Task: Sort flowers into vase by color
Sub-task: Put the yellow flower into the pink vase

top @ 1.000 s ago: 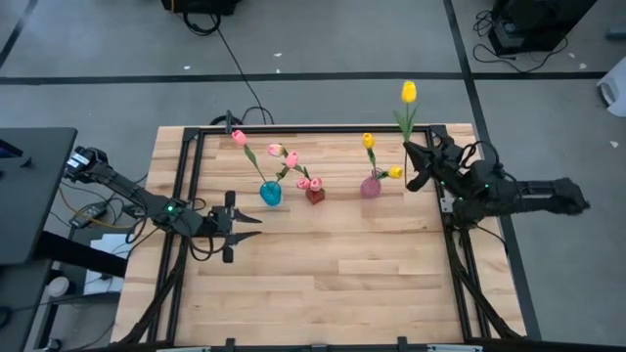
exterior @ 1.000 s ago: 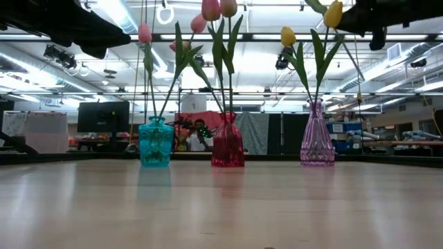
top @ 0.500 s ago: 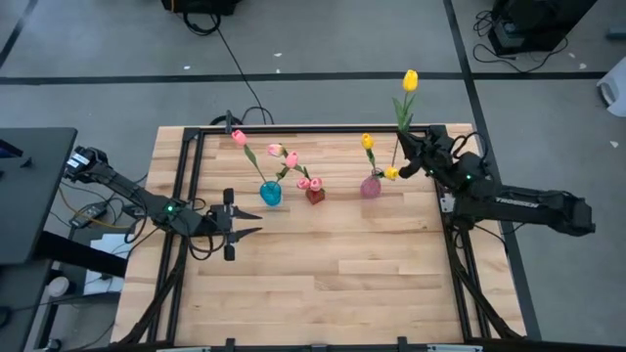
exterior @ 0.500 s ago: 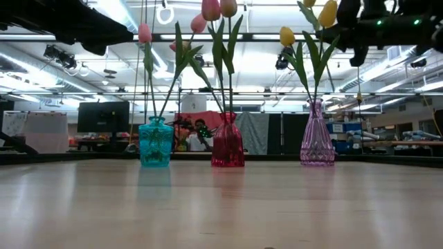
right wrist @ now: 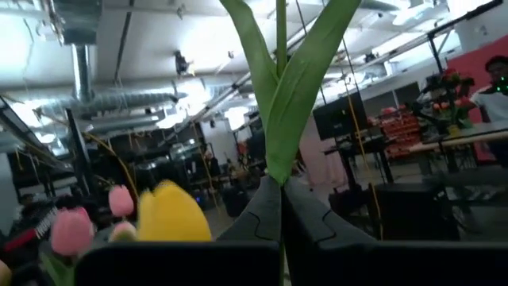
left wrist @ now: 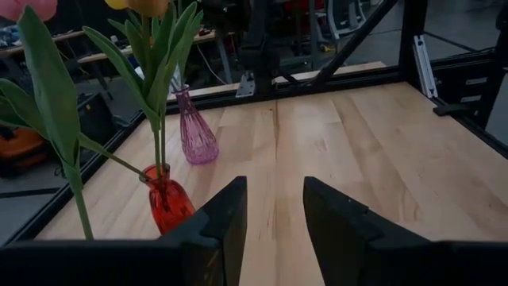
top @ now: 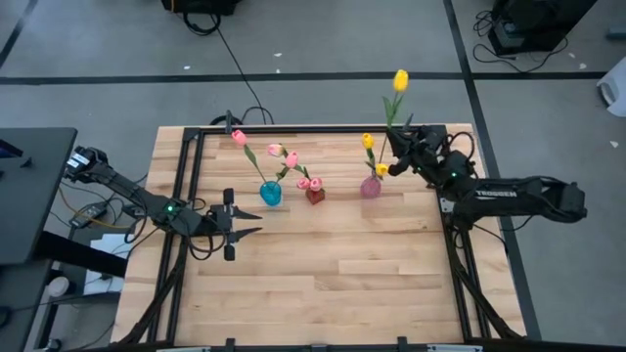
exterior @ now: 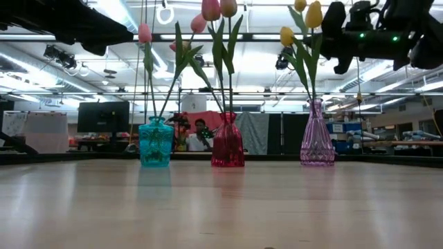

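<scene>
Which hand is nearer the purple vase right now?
Right. The right hand hangs just beside the purple vase, gripping a yellow tulip by its stem. The left hand waits open across the table, beyond the teal vase.

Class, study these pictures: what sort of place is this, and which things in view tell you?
Probably a robotics lab or workshop: a wooden table in a dark metal frame with cables, exposed ceiling ducts with strip lights, and benches with a monitor behind the vases.
</scene>
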Available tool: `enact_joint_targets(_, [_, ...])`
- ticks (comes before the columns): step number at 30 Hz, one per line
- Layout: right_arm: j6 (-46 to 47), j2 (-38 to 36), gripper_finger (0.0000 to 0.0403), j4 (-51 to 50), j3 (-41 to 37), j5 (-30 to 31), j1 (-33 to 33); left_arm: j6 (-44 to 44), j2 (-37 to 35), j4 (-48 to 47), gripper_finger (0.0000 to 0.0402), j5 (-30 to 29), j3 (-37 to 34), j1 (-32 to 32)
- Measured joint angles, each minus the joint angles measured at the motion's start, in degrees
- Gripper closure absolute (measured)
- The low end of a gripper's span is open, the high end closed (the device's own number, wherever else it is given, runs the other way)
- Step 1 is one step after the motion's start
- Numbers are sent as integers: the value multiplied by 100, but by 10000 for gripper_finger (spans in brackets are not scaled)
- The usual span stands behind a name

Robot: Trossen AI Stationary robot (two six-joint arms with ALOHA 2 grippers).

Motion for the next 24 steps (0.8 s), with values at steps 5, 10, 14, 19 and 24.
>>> enact_joint_targets(5, [-107, 354, 395, 161, 0, -139, 0, -3, 0, -1, 270, 0, 2, 0])
enact_joint_targets(10, [-220, 472, 395, 158, 0, -561, 2, -85, 0, -7, 270, 0, 2, 0])
enact_joint_targets(14, [-360, 451, 395, 143, 0, -1190, 2, -111, 0, -9, 270, 0, 1, 0])
enact_joint_targets(19, [-423, 342, 394, -356, -3, -1610, 6, -130, 0, -11, 270, 0, 2, 0])
enact_joint_targets(24, [-466, 57, 391, -604, -230, -1631, 6, -164, 0, -17, 270, 0, 2, 0])
